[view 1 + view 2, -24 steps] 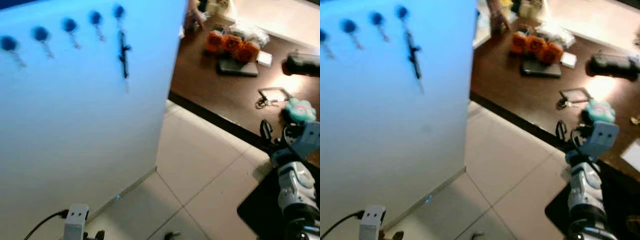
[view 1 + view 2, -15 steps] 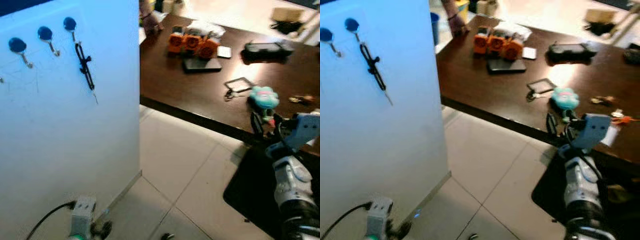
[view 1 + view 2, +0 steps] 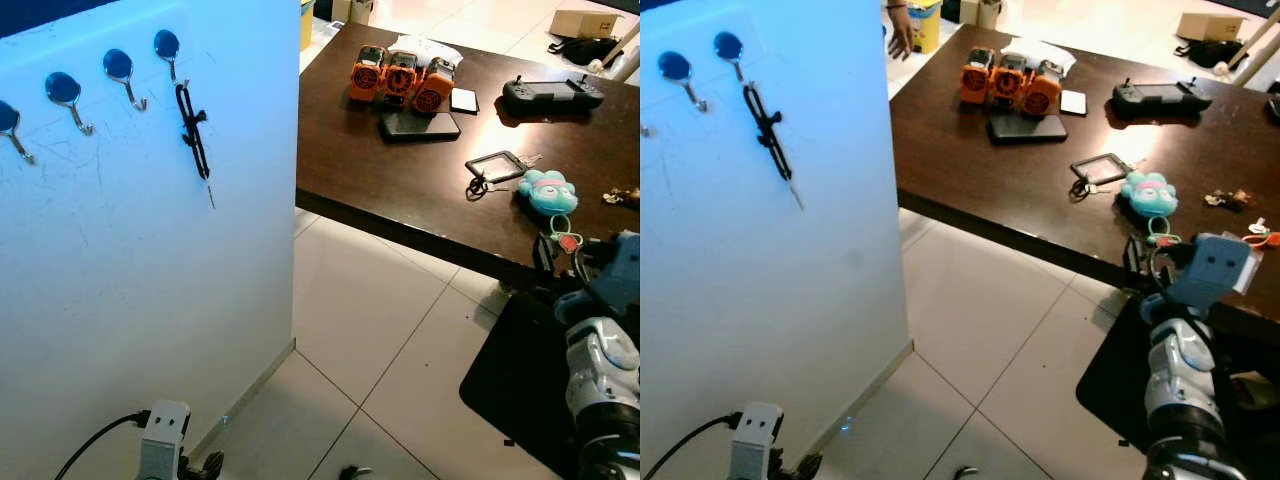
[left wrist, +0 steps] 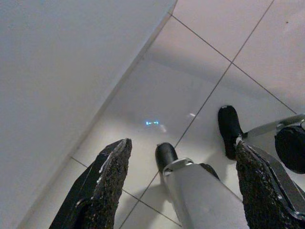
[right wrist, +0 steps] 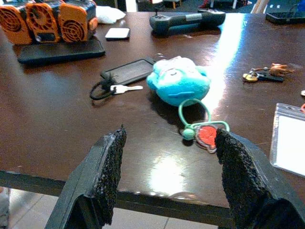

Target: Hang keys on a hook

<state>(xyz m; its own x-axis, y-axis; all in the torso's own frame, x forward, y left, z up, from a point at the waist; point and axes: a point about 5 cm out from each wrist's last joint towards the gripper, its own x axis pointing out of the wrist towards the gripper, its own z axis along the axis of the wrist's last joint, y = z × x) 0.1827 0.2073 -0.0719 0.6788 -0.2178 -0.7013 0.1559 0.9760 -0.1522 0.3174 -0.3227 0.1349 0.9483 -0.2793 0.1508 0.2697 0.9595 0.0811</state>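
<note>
Fingers [image 5: 109,176] of the right gripper [image 5: 167,176] spread wide and empty, raised at the near edge of the dark counter [image 3: 400,180], aimed across it at the turquoise plush keychain [image 5: 178,81] with its green ring and red charm [image 5: 206,134] lying just ahead. Right arm [image 3: 1185,380] bent upward at the scene's right, wrist level with the counter edge, over a black mat [image 3: 515,385] on the tiled floor [image 3: 380,330]. Left gripper [image 4: 176,191] hanging low near the foot of the white wall [image 3: 150,300], fingers wide apart and empty, pointing down at the floor with the robot's black feet [image 4: 230,129] below. Just left of the plush, a black tag with a silver key [image 5: 125,76] flat on the counter. Farther back, three orange battery packs [image 3: 400,75] beside a black phone-like slab [image 3: 418,125], a small white card [image 3: 463,100], and a black controller [image 3: 552,92]. Far right on the counter, a small bunch of keys [image 5: 263,74] and a clear badge holder [image 5: 289,138]. On the wall, a row of blue-capped hooks [image 3: 118,70], the rightmost carrying a black lanyard [image 3: 193,135]. At the far left corner of the counter, a person's hand [image 3: 902,35].
</note>
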